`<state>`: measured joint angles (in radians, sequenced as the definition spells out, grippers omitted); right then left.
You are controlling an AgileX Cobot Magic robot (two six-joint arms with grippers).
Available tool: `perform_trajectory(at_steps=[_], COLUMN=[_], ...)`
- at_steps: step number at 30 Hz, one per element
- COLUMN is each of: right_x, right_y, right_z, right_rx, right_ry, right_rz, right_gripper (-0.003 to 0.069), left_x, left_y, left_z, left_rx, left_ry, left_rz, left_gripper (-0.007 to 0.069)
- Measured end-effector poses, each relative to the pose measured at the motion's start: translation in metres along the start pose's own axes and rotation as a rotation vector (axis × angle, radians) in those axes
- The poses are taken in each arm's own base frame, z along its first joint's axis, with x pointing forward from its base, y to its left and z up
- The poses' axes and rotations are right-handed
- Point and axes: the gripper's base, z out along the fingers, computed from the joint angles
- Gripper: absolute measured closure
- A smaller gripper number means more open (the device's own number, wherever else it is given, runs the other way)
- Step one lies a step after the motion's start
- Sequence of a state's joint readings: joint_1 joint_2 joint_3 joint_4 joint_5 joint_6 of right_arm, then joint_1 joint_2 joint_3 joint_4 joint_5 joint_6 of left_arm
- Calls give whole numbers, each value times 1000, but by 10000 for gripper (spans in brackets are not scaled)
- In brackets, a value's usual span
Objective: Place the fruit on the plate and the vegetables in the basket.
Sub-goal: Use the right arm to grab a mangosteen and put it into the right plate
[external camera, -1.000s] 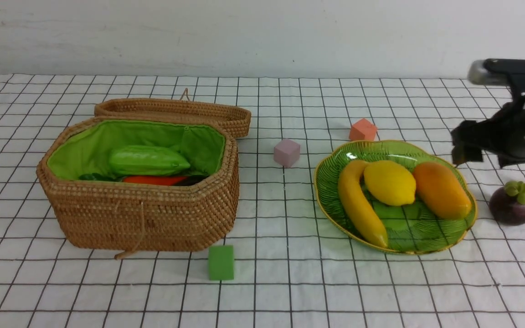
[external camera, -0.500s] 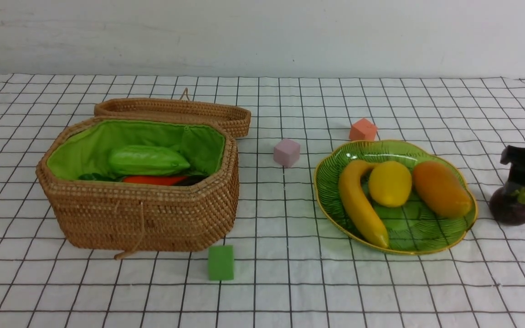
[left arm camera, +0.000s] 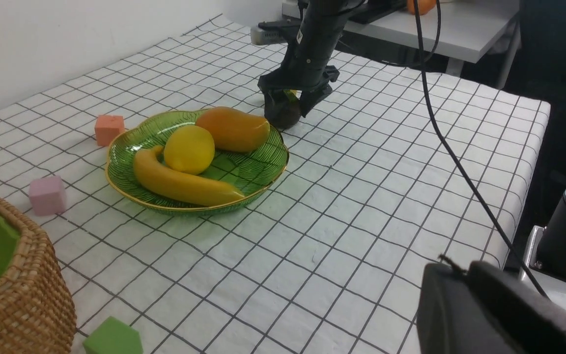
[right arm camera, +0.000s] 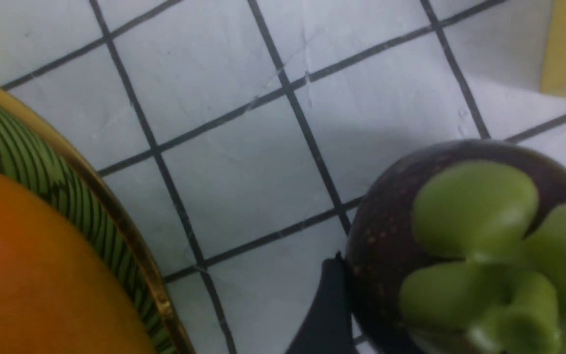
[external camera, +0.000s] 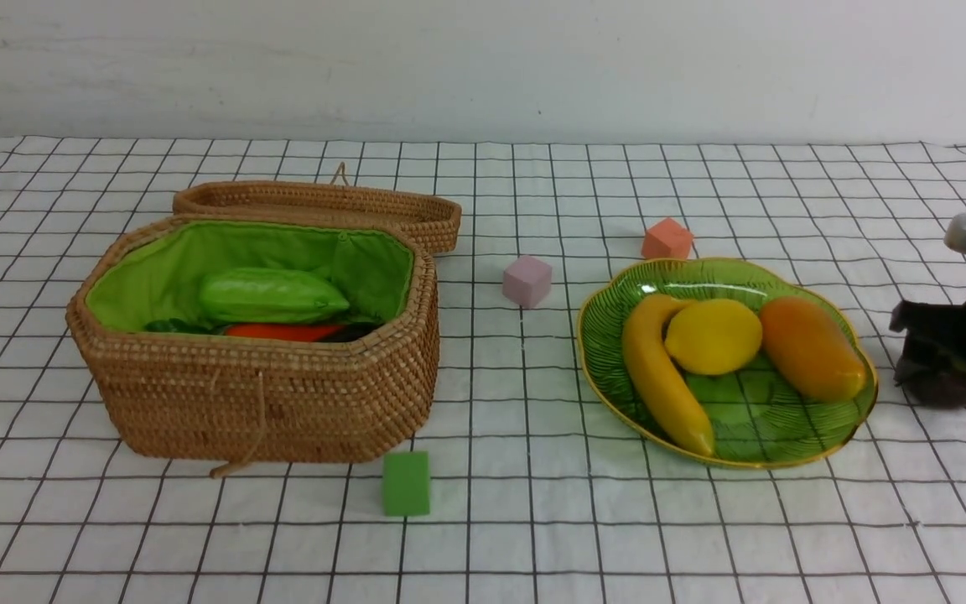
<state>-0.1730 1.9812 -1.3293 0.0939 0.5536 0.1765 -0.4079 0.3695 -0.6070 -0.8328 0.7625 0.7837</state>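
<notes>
Purple mangosteen point(left arm camera: 283, 112) between right pincer point(left arm camera: 290, 103) jaws, beside plate point(left arm camera: 263, 169)

The basket point(external camera: 252, 335) stands on the left of the worktop point(external camera: 516, 520), its lid point(external camera: 319, 205) just behind it, the gourd point(external camera: 273, 295) and carrot point(external camera: 282, 332) inside. The plate point(external camera: 734, 419) lies to the right, holding banana point(external camera: 659, 373), lemon point(external camera: 714, 335) and mango point(external camera: 810, 348) side by side. The mangosteen point(left arm camera: 283, 112) sits on the cloth right of the plate, the right tool point(left arm camera: 290, 98) over it. Cubes lie between and before them.
</notes>
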Motion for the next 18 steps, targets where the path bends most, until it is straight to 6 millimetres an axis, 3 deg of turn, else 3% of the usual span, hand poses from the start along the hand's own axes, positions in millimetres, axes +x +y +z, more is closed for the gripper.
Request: perform_trajectory(at_steps=[18], right_x=[0], right_y=[0], right_z=[-2], right_rx=[1], right_ry=[10], right_rz=[-88], right_gripper=[83], left_x=[0], left_y=[0], left_z=[0], left_rx=[1], left_ry=[1], left_rz=[-26], left_gripper=[580])
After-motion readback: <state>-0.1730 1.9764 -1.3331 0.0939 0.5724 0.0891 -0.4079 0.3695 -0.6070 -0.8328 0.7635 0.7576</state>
